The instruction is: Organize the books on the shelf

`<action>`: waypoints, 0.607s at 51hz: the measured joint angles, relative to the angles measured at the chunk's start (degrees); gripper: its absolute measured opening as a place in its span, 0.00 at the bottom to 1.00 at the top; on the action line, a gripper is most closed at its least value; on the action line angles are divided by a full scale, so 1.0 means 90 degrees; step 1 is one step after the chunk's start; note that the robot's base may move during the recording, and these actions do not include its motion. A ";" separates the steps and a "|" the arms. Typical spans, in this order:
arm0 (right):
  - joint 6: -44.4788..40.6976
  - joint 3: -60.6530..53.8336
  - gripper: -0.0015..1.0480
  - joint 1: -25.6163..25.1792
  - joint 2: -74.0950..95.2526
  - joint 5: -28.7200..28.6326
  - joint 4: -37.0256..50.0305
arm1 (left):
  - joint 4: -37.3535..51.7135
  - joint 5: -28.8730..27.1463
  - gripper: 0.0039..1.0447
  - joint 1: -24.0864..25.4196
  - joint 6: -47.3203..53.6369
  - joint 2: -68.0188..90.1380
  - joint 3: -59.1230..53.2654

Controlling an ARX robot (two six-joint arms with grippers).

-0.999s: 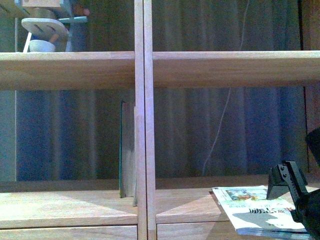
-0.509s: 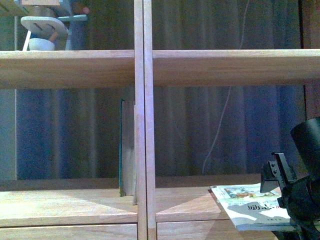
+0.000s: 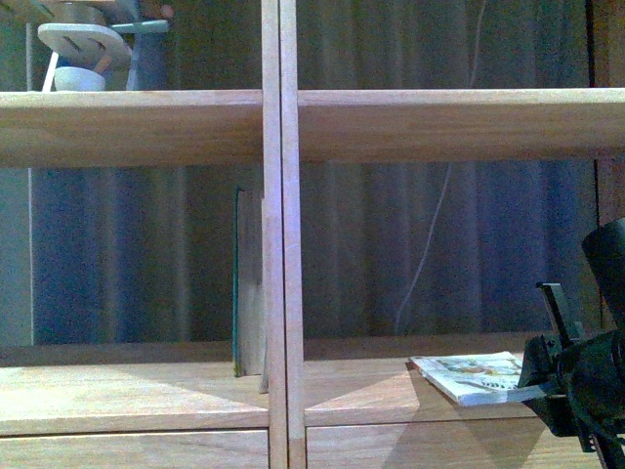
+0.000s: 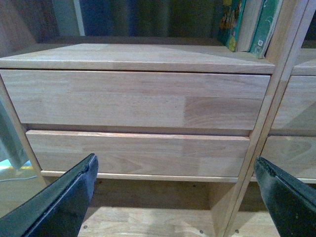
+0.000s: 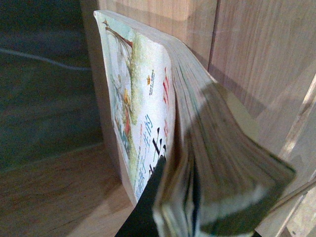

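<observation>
The light-wood shelf (image 3: pixel 279 234) fills the front view. A slim teal-spined book (image 3: pixel 237 283) stands upright in its left compartment, against the central divider. My right gripper (image 3: pixel 547 379) is shut on the pale illustrated books (image 3: pixel 476 376). It holds them nearly flat, just over the right compartment's board. In the right wrist view the books (image 5: pixel 148 113) show Chinese characters, with a black finger (image 5: pixel 148 207) pressed on the cover. My left gripper (image 4: pixel 175 162) is open and empty in front of the drawer fronts (image 4: pixel 138 101). Upright books (image 4: pixel 232 22) show above the drawers.
A pale wooden toy and a small bowl (image 3: pixel 83 54) sit on the upper left shelf board. A white cable (image 3: pixel 430 244) hangs behind the open back, before a dark curtain. A floor-level gap shows under the lower drawer (image 4: pixel 138 197).
My right gripper has lifted the pale books and levelled them. Their cover faced up and sat lower before; now they show nearly edge-on at board height.
</observation>
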 joint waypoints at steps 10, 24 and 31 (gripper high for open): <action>-0.0243 -0.0206 0.07 -0.0034 -0.0272 -0.0092 0.0160 | 0.0000 0.0000 0.93 0.0000 0.0000 0.0000 0.0000; -0.1464 -0.0486 0.07 -0.0180 -0.1042 -0.0690 0.0874 | 0.0000 0.0000 0.93 0.0000 0.0000 0.0000 0.0000; -0.2127 -0.0607 0.07 -0.0355 -0.1559 -0.1367 0.1256 | 0.0000 -0.0002 0.93 0.0000 0.0000 0.0000 0.0000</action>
